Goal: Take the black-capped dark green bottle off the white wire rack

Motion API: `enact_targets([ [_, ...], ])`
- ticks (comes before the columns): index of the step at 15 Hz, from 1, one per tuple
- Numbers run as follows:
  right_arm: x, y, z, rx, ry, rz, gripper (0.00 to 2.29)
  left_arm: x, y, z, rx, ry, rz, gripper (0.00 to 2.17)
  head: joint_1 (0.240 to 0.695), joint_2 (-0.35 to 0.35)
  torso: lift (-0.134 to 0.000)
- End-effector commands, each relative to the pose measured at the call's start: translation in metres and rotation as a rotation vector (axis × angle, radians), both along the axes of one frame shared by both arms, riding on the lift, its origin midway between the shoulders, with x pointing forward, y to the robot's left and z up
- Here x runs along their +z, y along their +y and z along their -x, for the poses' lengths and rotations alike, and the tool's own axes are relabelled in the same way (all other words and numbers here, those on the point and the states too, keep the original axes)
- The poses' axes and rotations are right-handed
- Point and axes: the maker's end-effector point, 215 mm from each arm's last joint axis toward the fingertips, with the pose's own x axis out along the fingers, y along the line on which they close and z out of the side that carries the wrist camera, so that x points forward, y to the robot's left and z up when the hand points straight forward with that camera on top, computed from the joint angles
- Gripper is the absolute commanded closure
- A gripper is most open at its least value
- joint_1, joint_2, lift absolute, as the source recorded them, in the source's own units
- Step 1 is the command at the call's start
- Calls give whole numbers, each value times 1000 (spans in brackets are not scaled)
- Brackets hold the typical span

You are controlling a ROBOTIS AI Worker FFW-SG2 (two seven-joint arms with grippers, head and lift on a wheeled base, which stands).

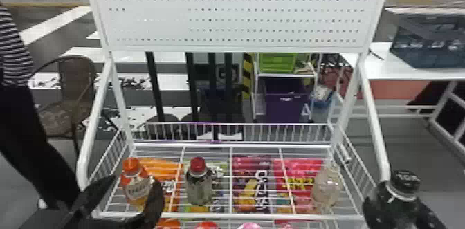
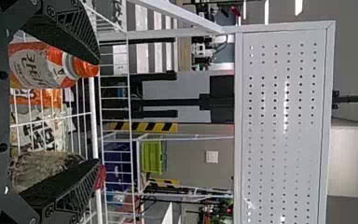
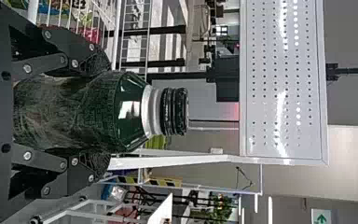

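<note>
Gripping the dark green bottle [image 1: 401, 202] around its body, the fingers of the right gripper [image 1: 398, 207] are clamped on opposite sides, and the bottle is held roughly upright just beside the right end of the white wire rack [image 1: 228, 216], off its wires. It is topped by a black ridged cap [image 3: 173, 112], below which a pale silvery ring [image 3: 151, 111] is fitted around the neck. The shoulders are widened smoothly from that ring and are coloured a deep, glossy green, with a white patch of light reflected on them in the right wrist view. Lower down, the body is mottled in duller grey-green, and its sides are partly covered by the fingers. At the left front of the rack, the fingers of the left gripper [image 1: 135, 181] are spread wide apart, with an orange-capped bottle [image 1: 136, 193] seen between them; whether it is touched cannot be told. On the rack, a red-capped bottle [image 1: 199, 190] and, near the right end, a clear bottle [image 1: 325, 190] are also seen. Colourful bags [image 1: 252, 162] are seen through the wires, and a white perforated board [image 1: 235, 14] is mounted above.
</note>
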Motion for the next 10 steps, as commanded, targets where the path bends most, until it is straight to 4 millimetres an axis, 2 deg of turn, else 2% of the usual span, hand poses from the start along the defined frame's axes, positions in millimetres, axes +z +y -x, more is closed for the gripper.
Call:
enact_targets([
  [1,4,1,-1,0,-14,-2,1403,-1,0,0,-1,2,-1,144,499,0,0],
  [10,10,-1,1,-1,-25,-2,1403,2,0,-1,-2,-4,-1,144,499,0,0],
])
